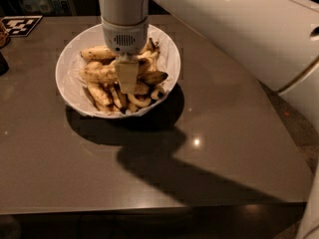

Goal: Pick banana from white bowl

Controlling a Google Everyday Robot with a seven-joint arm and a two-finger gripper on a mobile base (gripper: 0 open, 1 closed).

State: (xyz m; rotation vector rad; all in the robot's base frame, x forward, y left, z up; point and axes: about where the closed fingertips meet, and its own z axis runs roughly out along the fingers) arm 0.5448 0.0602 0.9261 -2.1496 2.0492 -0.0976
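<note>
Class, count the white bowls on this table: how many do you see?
1. The white bowl stands on the table, left of centre, holding bananas; the gripper hangs over its middle. The arm hides some table behind, so another may be hidden.

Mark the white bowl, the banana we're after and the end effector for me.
white bowl (67, 78): camera view, bare inner wall on its left.
banana (98, 73): camera view, its left half, left of the end effector.
end effector (127, 85): camera view, its lower tip, over the bowl's middle.
</note>
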